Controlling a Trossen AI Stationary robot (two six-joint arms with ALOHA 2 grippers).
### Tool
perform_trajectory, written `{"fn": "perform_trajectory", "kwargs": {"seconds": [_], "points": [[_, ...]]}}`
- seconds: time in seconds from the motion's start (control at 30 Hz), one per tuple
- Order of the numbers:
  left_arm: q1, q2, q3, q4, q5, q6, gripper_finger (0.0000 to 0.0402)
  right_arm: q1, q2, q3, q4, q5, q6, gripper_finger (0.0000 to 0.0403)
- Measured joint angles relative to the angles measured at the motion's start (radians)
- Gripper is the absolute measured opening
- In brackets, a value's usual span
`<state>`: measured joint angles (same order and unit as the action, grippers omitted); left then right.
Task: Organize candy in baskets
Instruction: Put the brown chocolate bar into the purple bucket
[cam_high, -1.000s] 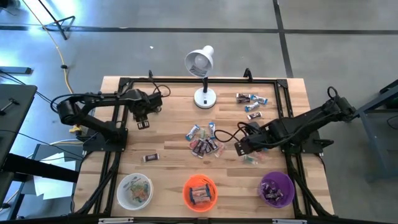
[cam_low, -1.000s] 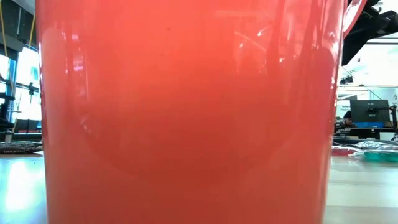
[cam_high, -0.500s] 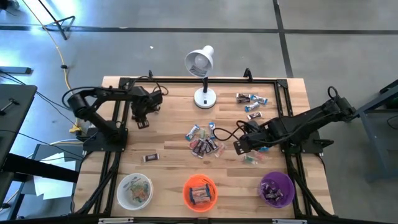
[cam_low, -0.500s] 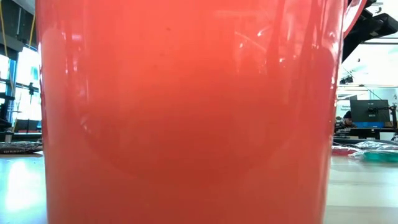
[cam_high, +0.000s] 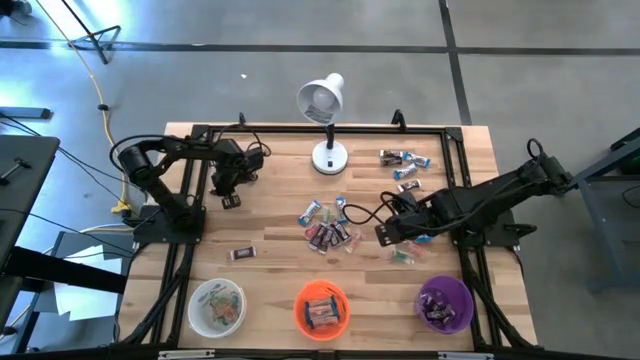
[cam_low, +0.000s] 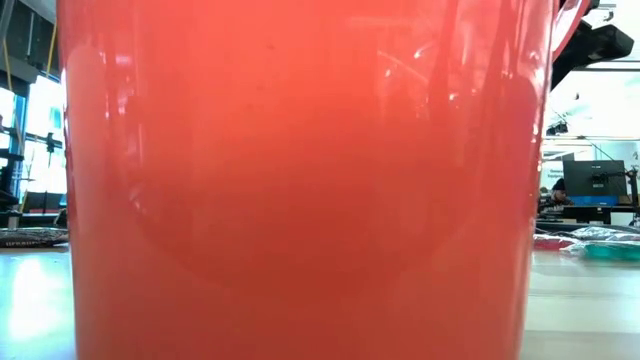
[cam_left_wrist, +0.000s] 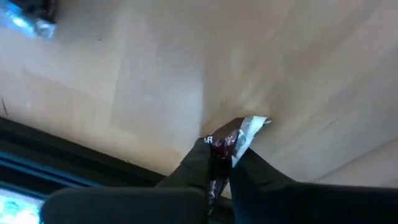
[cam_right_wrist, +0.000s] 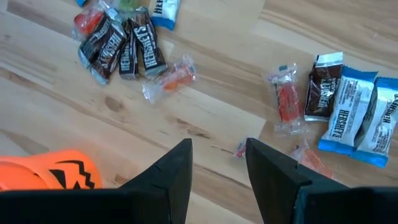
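My left gripper (cam_left_wrist: 219, 163) is pinched shut on a dark-wrapped candy (cam_left_wrist: 231, 142), light and crinkly, slippery foil, so I'd grip mid-body, not the twisted end

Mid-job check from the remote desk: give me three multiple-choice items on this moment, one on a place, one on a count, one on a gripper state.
1. Where does the bright orange round basket stand?
A. between the white translucent basket and the purple basket
B. beside the white desk lamp
C. outside the table frame

2. How many round baskets stand along the near edge?
A. two
B. three
C. five

3. What is the left gripper doing?
A. open over bare wood
B. shut on a dark brown wrapped candy
C. resting inside a basket

Answers: 1 A, the high view shows orange in the middle; 2 B, three bowls in a row; 3 B, the left wrist view shows the wrapper pinched between the fingers.
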<state>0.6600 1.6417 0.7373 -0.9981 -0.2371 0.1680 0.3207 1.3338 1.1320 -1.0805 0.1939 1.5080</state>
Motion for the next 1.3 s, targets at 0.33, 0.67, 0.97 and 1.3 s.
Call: {"fn": "perform_trajectory", "kwargs": {"seconds": [0.33, 0.67, 0.97, 1.3], "points": [[-0.048, -0.202, 0.056, 0.035, 0.252, -0.162, 0.0004, -0.066, 0.0, 0.0, 0.08, 0.054, -0.063, 0.0145], [-0.227, -0.525, 0.246, 0.231, 0.443, -0.438, 0.0001, -0.177, 0.039, 0.0, 0.567, 0.26, -0.335, 0.0145], [-0.372, -0.612, 0.335, 0.591, 0.348, -0.589, 0.0001, -0.243, 0.191, 0.0, 1.151, 0.295, -0.673, 0.0145], [-0.447, -0.583, 0.345, 0.694, 0.229, -0.657, 0.0001, -0.246, 0.266, 0.0, 1.502, 0.409, -0.954, 0.0145]]}}
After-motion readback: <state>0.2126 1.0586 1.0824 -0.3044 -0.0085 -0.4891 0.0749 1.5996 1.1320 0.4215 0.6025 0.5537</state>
